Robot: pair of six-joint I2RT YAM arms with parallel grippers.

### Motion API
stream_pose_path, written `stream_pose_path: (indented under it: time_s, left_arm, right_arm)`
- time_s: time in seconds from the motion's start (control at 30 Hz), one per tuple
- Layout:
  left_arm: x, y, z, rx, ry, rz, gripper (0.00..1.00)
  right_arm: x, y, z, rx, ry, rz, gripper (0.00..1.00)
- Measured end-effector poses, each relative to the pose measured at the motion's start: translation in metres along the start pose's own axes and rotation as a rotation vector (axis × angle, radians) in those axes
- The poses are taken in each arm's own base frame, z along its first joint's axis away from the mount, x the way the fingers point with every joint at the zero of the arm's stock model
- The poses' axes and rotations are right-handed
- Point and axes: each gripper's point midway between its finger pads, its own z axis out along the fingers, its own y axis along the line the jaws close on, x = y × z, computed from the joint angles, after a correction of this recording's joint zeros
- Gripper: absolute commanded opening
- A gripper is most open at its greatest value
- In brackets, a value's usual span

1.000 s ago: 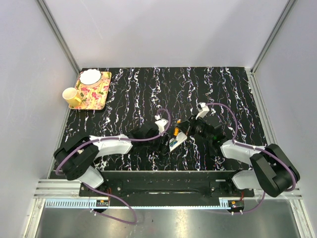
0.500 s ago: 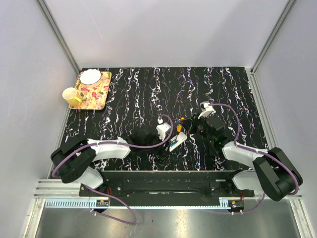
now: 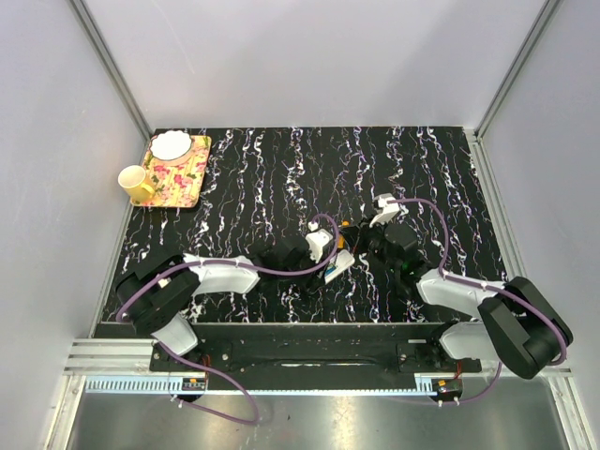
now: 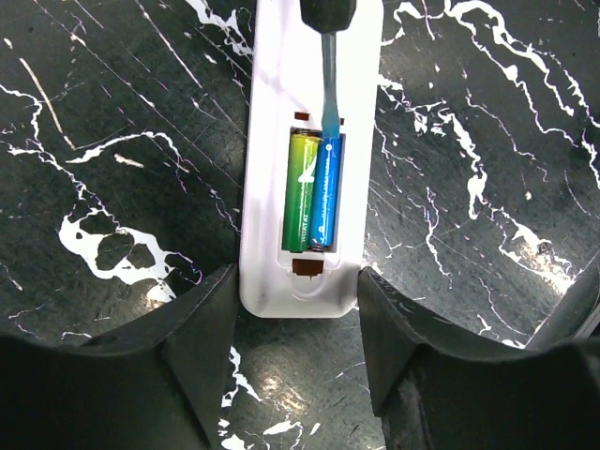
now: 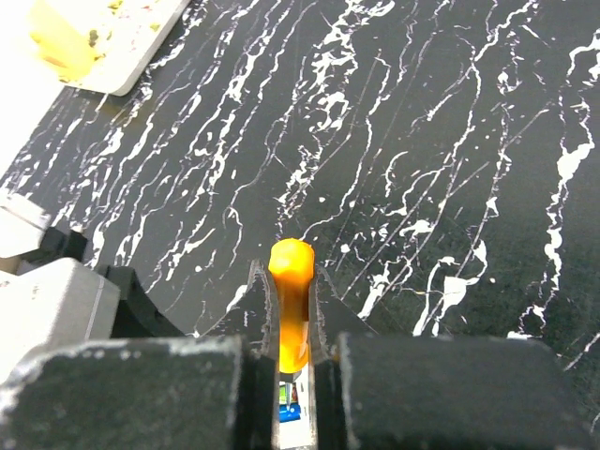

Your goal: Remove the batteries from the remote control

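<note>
A white remote control lies on the black marbled table with its battery bay open. A green battery and a blue battery lie side by side in the bay. My left gripper straddles the remote's near end, and both fingers touch its sides. My right gripper is shut on an orange-handled screwdriver. Its shaft comes down from the far side, and its tip rests at the far end of the blue battery. In the top view the remote lies between the two grippers.
A floral tray sits at the far left corner of the table, with a white bowl on it and a yellow mug beside it. Grey walls and metal rails enclose the table.
My left arm drew back to the left, then came forward again to the remote's near end. My right gripper shifted slightly farther and right with the screwdriver.
</note>
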Motion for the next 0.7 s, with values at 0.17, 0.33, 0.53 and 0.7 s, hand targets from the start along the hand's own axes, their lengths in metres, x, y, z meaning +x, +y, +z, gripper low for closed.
stream_pose_path:
  time_s: [0.17,0.33,0.53,0.7]
  left_arm:
    - [0.0000,0.0001,0.0001,0.000,0.000,0.002,0.41]
    - [-0.0005,0.0000,0.0002,-0.001,0.001,0.001,0.38]
    - [-0.0003,0.0001,0.0006,-0.002,0.009,0.001,0.36]
    - [-0.0004,0.0000,0.0006,-0.002,0.010,0.001,0.34]
  right_arm:
    - [0.0034,-0.0075,0.0019,0.038,0.000,-0.029,0.00]
    - [0.0030,-0.0099,0.0033,0.050,-0.007,-0.034,0.00]
    - [-0.0018,-0.0062,0.0042,0.036,-0.027,-0.034,0.00]
    - [-0.0028,-0.0044,0.0044,0.030,-0.032,-0.034,0.00]
